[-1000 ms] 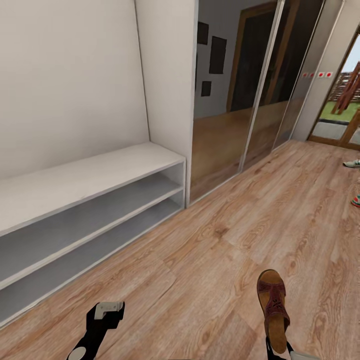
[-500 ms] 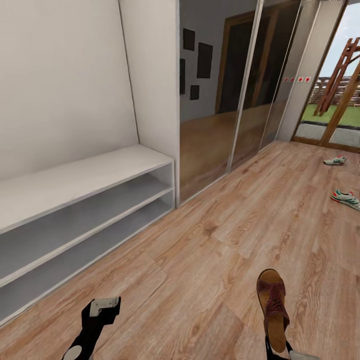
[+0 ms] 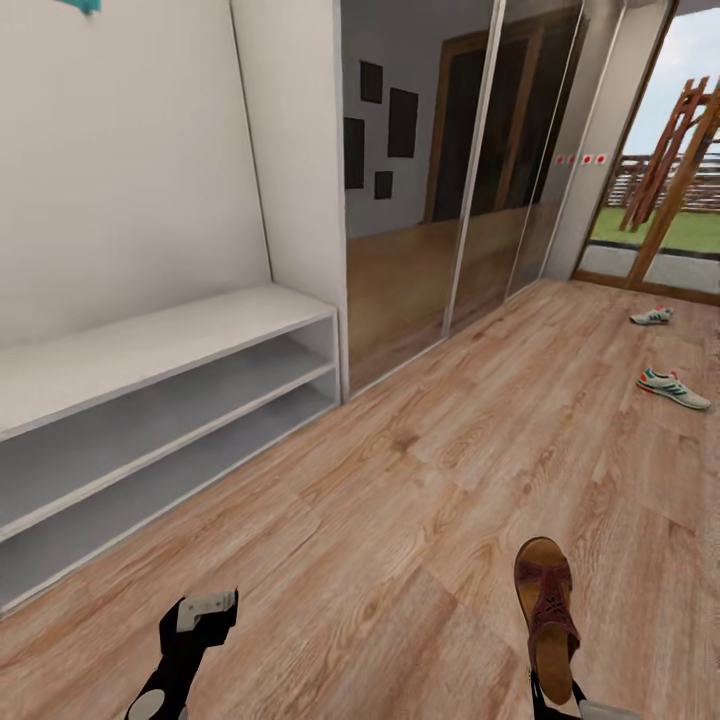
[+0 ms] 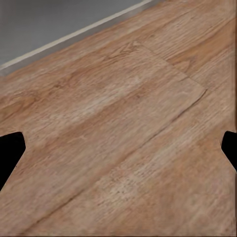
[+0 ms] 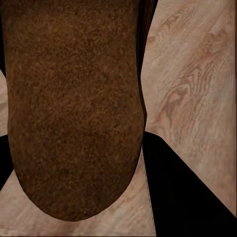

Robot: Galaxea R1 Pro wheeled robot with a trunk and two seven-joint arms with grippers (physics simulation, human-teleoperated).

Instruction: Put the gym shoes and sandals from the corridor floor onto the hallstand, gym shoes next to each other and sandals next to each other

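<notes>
One brown sandal (image 3: 545, 610) hangs above the corridor floor (image 3: 420, 480) at the lower right, toe pointing away, with my right gripper (image 3: 556, 700) shut on its heel end. Up close its brown surface (image 5: 74, 98) lies between the black fingers (image 5: 182, 192). Two gym shoes, white with green stripes, lie apart on the floor far to the right, one (image 3: 675, 388) nearer and one (image 3: 651, 315) by the glass door. My left gripper (image 3: 205, 612) hovers low at the lower left, open and holding nothing (image 4: 118, 148). The hallstand is in view on the left.
The white hallstand with two open tiers lines the left wall, a bit of teal lettering (image 3: 80, 5) above it. Mirrored wardrobe doors (image 3: 440, 200) follow it. A glass door (image 3: 680, 200) to a garden closes the corridor's far end.
The camera has swung right, so the hallstand slid left and both gym shoes came fully into view. The sandal stays in my right gripper; the left stays open.
</notes>
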